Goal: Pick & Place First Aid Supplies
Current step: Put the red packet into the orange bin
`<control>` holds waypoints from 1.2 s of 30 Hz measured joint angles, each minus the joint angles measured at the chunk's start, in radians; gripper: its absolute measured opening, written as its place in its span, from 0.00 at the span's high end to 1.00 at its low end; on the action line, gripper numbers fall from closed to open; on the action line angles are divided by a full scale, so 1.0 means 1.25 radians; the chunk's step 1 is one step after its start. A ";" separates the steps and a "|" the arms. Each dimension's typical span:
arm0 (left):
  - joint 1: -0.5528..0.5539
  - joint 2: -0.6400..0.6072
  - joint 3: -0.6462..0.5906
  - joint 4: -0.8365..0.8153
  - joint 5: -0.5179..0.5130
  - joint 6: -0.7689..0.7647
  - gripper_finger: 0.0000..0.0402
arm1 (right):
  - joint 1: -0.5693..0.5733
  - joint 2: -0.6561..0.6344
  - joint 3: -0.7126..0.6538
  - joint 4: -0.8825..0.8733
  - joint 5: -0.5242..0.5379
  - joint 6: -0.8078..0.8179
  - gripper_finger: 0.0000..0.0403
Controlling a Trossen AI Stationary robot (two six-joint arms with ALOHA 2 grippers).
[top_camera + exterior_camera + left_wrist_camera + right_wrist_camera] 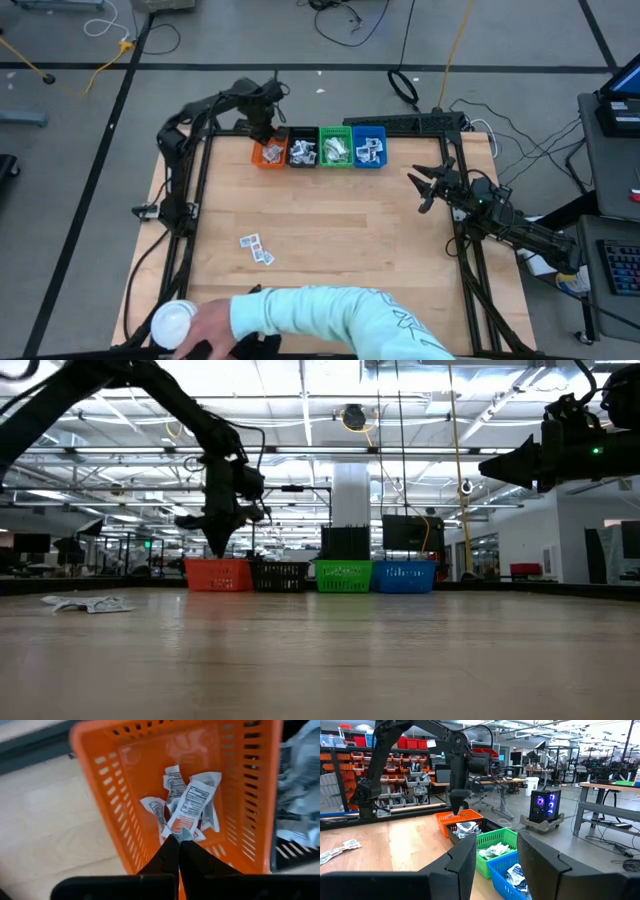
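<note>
Left gripper [179,840] over orange slotted plastic bin [125,795], fingers pinched tight on end of white sachet with dark print [189,806], more sachets piled right under it in bin. Right gripper [428,186] hovering off to side, well apart from bins, jaws spread, nothing in them. Few loose packets [257,249] on wooden table [340,230], well away from both.

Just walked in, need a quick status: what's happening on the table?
The left gripper is over the orange plastic bin, shut on a white printed sachet above others already inside. The right gripper waits open at the table's right side. A few loose packets lie on the wooden table; a person's sleeve reaches in.
</note>
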 joint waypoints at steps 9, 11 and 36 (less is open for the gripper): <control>-0.001 0.022 0.001 0.024 0.031 -0.043 0.90 | 0.000 0.000 0.000 0.000 0.000 0.000 0.65; -0.002 0.022 0.008 0.022 0.047 -0.042 0.83 | 0.000 0.000 0.000 0.000 0.000 0.000 0.65; -0.132 -0.035 0.051 0.003 0.042 0.435 0.50 | 0.000 0.000 0.000 0.000 0.000 0.000 0.65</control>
